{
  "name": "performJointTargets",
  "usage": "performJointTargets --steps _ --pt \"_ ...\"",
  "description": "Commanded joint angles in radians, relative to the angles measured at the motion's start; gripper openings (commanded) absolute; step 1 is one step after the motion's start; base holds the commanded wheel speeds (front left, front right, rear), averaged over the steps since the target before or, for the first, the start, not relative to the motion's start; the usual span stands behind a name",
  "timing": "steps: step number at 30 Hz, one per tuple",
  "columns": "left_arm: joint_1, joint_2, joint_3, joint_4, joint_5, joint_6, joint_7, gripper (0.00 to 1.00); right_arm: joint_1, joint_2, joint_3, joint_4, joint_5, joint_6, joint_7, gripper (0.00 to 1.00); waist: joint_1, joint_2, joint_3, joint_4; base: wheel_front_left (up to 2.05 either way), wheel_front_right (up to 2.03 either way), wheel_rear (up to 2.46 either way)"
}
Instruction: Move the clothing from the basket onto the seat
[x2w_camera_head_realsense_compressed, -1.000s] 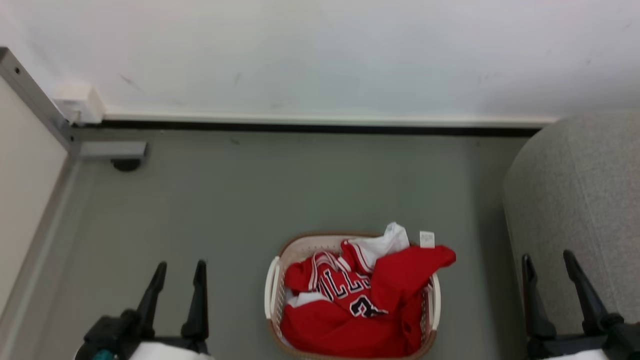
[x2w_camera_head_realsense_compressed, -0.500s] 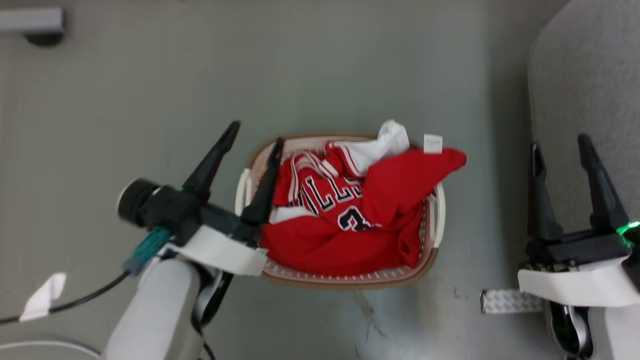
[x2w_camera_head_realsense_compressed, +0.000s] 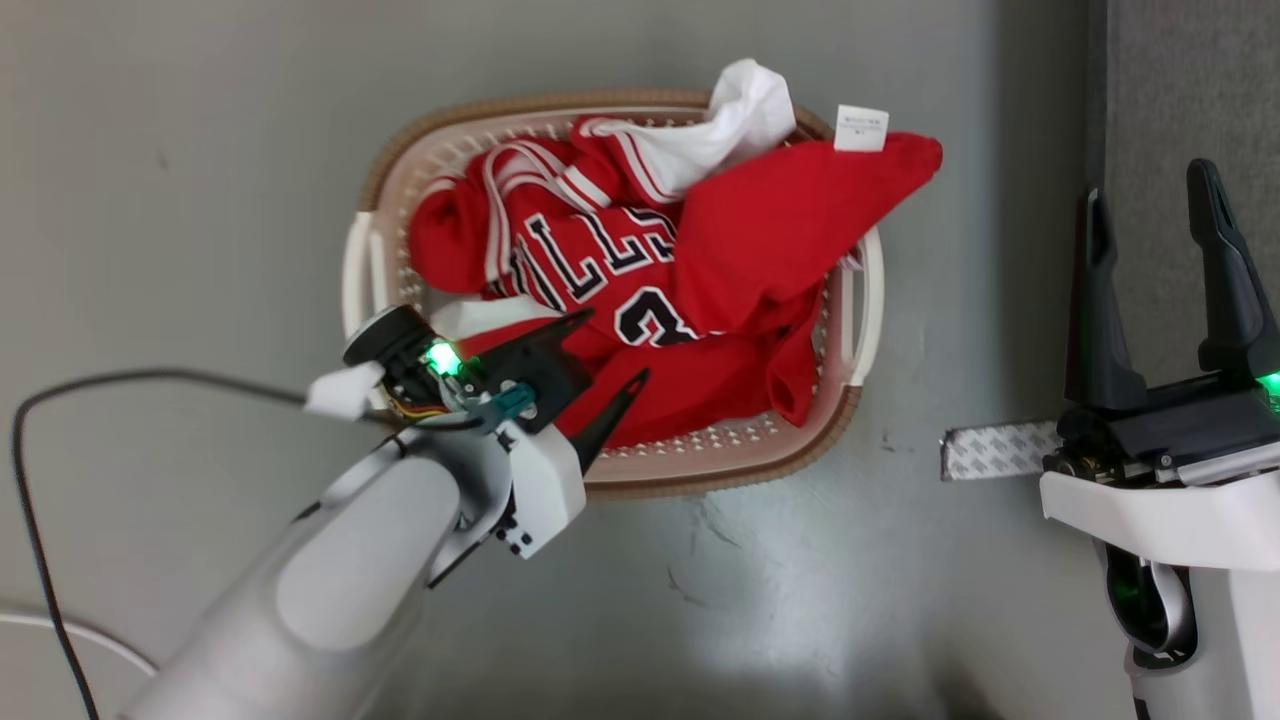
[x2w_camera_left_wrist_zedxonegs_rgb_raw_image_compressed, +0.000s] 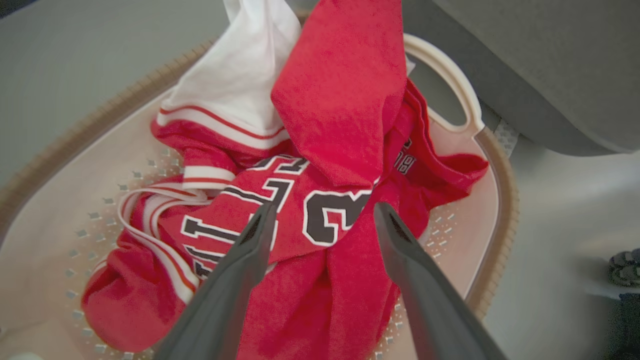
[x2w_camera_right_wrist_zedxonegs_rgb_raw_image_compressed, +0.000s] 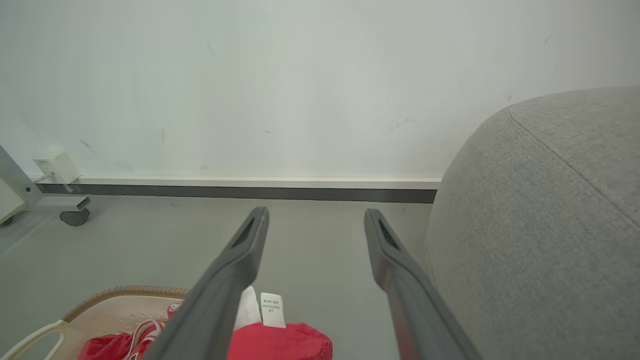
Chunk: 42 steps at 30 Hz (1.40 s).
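My left claw (x2w_camera_head_realsense_compressed: 615, 345) open over clothing (x2w_camera_head_realsense_compressed: 760, 230) in basket (x2w_camera_head_realsense_compressed: 720, 442), right claw (x2w_camera_head_realsense_compressed: 1150, 185) open at three o'clock, by seat (x2w_camera_head_realsense_compressed: 1190, 80).

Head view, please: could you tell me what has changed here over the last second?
The head camera tilted down, so the whole picture shifted. The left gripper swung from its rest place to above the basket, open over the red clothing; nothing is grasped yet. The clothing lies as before, and the right gripper stays open beside the sofa.
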Motion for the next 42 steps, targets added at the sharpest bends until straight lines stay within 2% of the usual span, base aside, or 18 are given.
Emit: performJointTargets --steps 1,5,11,17,25,26,27,32,35,37,42 --pt "-0.037 0.013 -0.020 0.027 0.003 0.002 0.038 1.00 -0.017 -0.002 0.006 -0.010 0.005 -0.002 0.001 1.00 -0.0004 0.0000 0.033 -0.025 0.00 0.00 0.00" --pt "-0.095 0.016 -0.079 0.105 0.021 0.002 0.130 1.00 -0.028 -0.002 0.027 -0.023 0.013 -0.002 0.001 1.00 -0.0004 0.0000 0.058 -0.045 0.00 0.00 0.00" --pt "-0.173 0.008 -0.089 0.186 0.036 0.011 0.175 1.00 -0.024 -0.002 0.050 -0.041 0.023 -0.002 0.001 1.00 -0.0004 0.0000 0.096 -0.066 0.00 0.00 0.00" --pt "-0.228 -0.006 -0.085 0.249 0.046 0.040 0.170 1.00 -0.019 -0.002 0.050 -0.048 0.020 -0.002 0.001 1.00 -0.0004 0.0000 0.125 -0.071 0.00 0.00 0.00" --pt "-0.259 -0.042 -0.108 0.307 0.057 0.044 0.124 1.00 -0.027 -0.002 0.054 -0.057 0.008 -0.002 0.001 1.00 -0.0004 0.0000 0.150 -0.072 0.00 0.00 0.00" --pt "-0.262 -0.050 -0.111 0.311 0.055 0.041 0.105 0.64 -0.029 -0.002 0.055 -0.055 0.007 -0.002 0.001 1.00 -0.0004 0.0000 0.151 -0.073 0.00 0.00 0.00" --pt "-0.265 -0.057 -0.111 0.317 0.050 0.041 0.081 0.00 -0.031 -0.002 0.056 -0.053 0.007 -0.002 0.001 1.00 -0.0004 0.0000 0.150 -0.074 0.00 0.00 0.00" --pt "-0.225 -0.113 -0.077 0.340 -0.026 0.029 -0.081 0.00 -0.006 -0.002 0.041 -0.025 -0.002 -0.002 0.001 1.00 -0.0004 0.0000 0.093 -0.057 0.00 0.00 0.00" --pt "-0.181 -0.148 -0.054 0.347 -0.095 0.017 -0.151 0.00 0.021 -0.002 0.031 -0.002 -0.008 -0.002 0.001 1.00 -0.0004 0.0000 0.018 -0.031 0.00 0.00 0.00" --pt "-0.132 -0.172 -0.030 0.330 -0.180 0.007 -0.180 0.00 0.040 -0.003 0.023 0.012 0.001 -0.002 0.001 1.00 -0.0004 0.0000 -0.045 -0.015 0.00 0.00 0.00" --pt "-0.011 -0.154 -0.031 0.229 -0.343 0.001 -0.202 0.00 0.109 -0.003 0.008 0.051 -0.002 -0.002 0.001 1.00 -0.0004 0.0000 -0.233 0.039 0.00 0.00 0.00"
